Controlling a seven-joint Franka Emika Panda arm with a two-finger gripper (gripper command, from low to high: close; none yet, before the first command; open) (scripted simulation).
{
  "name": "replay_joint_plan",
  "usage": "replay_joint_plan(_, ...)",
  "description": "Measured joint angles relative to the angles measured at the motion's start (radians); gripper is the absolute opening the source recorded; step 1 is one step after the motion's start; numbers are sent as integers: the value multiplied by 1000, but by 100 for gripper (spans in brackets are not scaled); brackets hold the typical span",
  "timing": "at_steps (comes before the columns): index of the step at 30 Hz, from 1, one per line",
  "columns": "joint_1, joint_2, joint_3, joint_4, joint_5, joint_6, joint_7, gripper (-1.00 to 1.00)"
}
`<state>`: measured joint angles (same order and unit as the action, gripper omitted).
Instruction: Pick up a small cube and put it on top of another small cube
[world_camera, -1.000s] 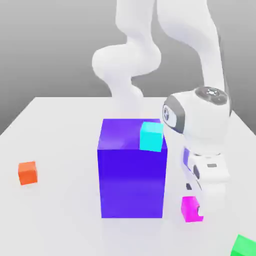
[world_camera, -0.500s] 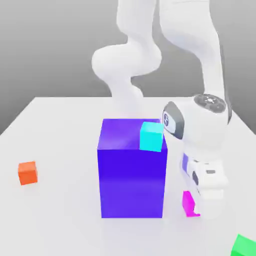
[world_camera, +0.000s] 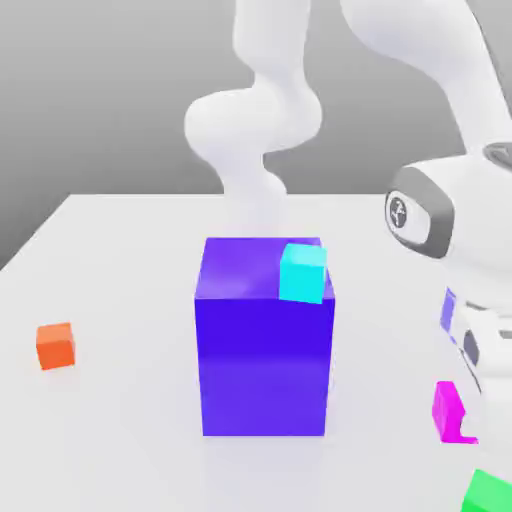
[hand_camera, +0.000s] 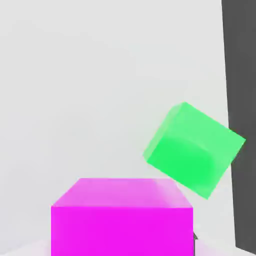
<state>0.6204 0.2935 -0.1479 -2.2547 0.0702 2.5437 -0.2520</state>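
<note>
The hand (world_camera: 468, 415) is clenched on the small magenta cube (world_camera: 447, 411), carrying it clear of the white bench (world_camera: 110, 300) near the exterior view's right edge, well to the right of the big blue-violet block (world_camera: 264, 340). In the hand view the magenta cube (hand_camera: 121, 216) sits close up, with the green cube (hand_camera: 193, 148) lying on the bench beyond it, close to the bench's edge. In the exterior view that green cube (world_camera: 489, 493) rests just below the held cube. A cyan cube (world_camera: 302, 272) stands on the near right corner of the block's top. An orange cube (world_camera: 56, 346) sits alone on the bench, well to the left.
</note>
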Motion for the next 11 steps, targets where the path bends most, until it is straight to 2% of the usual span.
replay_joint_plan(2,2,32,-2,69,10,-39,30,-100)
replay_joint_plan(5,-5,124,10,104,34,17,29,-100)
replay_joint_plan(6,-9,158,15,108,42,47,24,100)
replay_joint_plan(11,-9,158,15,108,42,47,24,100)
